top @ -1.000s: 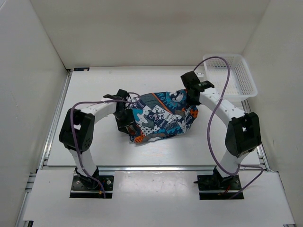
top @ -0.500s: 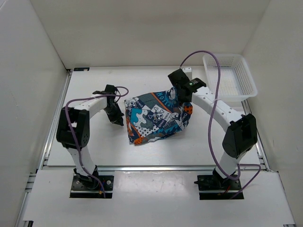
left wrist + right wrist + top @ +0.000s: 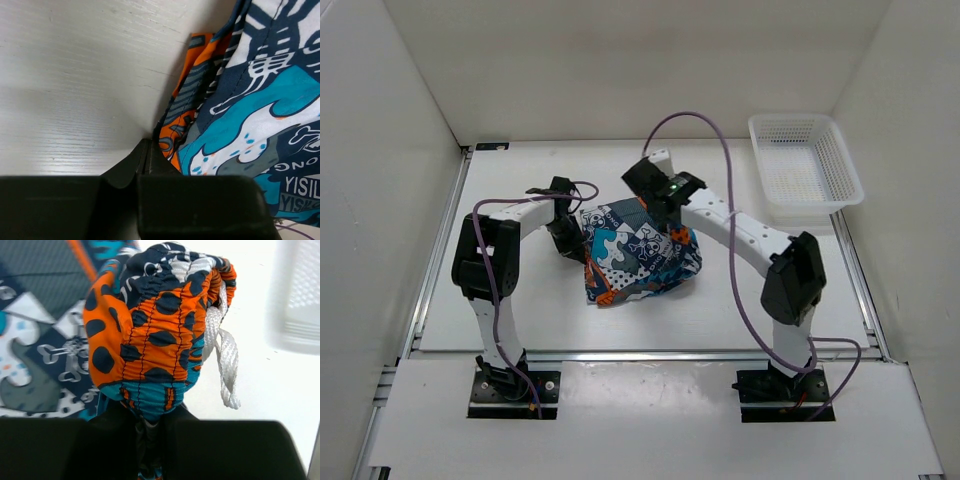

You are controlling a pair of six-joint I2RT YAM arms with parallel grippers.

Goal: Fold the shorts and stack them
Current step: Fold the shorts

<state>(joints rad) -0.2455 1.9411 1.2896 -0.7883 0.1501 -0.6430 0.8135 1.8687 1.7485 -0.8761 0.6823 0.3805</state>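
Shorts (image 3: 638, 255) crumpled mid-table, both grippers on them.
Soft, light, floppy cloth. Left gripper (image 3: 147, 150) pressed together at the left hem, catch unclear. Farther back, right gripper (image 3: 150, 427) pinches the bunched elastic waistband, the firmest hold, beside the drawstring (image 3: 225, 360).

1. Top view: bright, even overhead light; faint soft shadows on white table (image 3: 660, 325); sharp except the moving right arm, slightly blurred.
2. Right wrist: mesh basket (image 3: 305, 290) blurred, overexposed.
3. Left wrist: table grain crisp; shadow beside shorts (image 3: 260, 115).
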